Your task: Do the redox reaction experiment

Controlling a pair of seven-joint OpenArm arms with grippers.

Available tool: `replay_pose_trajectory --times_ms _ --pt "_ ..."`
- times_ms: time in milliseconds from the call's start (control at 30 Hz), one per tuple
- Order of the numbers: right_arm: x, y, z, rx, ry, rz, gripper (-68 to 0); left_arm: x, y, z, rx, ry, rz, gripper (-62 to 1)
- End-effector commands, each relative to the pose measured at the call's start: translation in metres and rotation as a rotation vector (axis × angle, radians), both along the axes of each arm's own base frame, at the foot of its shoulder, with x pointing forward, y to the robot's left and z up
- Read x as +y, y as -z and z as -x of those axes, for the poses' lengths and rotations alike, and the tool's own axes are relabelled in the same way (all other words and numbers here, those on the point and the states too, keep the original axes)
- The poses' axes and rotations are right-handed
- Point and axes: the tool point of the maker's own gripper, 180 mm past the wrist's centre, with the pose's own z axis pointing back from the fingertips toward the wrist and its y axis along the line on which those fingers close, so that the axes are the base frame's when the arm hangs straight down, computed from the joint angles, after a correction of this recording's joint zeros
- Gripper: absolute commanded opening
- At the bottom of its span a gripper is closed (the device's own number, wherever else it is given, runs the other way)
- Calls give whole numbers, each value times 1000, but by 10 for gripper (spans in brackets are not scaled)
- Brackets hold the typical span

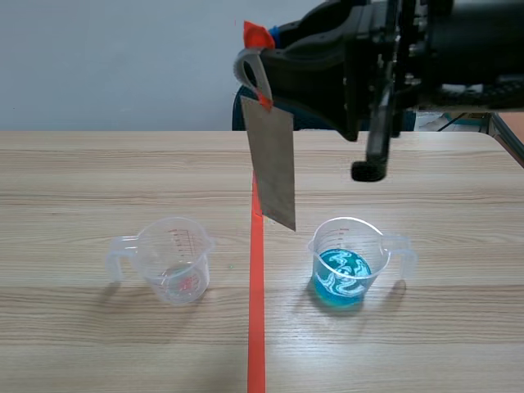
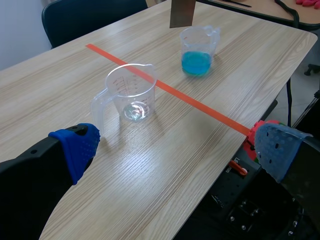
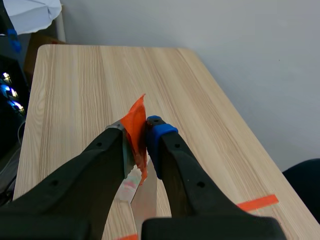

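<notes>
While the right arm stands raised across the far side of the table, its right gripper (image 3: 140, 127) pinches the top of a flat grey metal strip (image 1: 273, 164), fingers pressed against a crumpled tab of orange-red tape (image 3: 136, 122) stuck to the strip's upper end. The strip is a thin, dull, matte rectangle. It hangs downward at a slight tilt, its lower corner in the air just beside the rim of the clear plastic measuring cup holding blue liquid (image 1: 348, 262), and it does not reach into the cup. The blue liquid (image 1: 342, 277) fills only the bottom part of that cup and shows pale swirling reflections on its surface; the cup's handle points toward the right arm's side. On the other side of the orange-red tape line (image 1: 256, 327) that runs across the pale wooden table (image 1: 98, 164) stands a second clear plastic measuring cup with red graduation marks (image 1: 174, 260), upright, handle turned outward; whether it holds anything cannot be told. The two cups stand well apart. The left gripper (image 2: 175, 150) hovers near the table's edge, its blue dotted pads (image 2: 80, 145) spread wide with nothing between them, the red-marked cup ahead of it and the blue one farther beyond.
</notes>
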Motion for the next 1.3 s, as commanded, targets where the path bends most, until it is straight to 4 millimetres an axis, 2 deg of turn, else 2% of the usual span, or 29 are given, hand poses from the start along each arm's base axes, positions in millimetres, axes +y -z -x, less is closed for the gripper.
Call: replay_pose_trajectory --times_ms 0,333,533,833,1267 --pt "-6 -12 3 -24 -14 -18 -669 -3 -6 -2 -22 -2 24 14" --pt "-45 -11 4 -45 18 44 -669 -3 -6 -2 -22 -2 24 14" --pt "-58 -12 7 -48 8 65 -669 -3 -6 -2 -22 -2 24 14" --pt "-69 -4 2 -46 4 104 -669 -3 -6 -2 -22 -2 24 14" --pt "-67 -10 5 -71 -15 83 -669 -3 -6 -2 -22 -2 24 14"
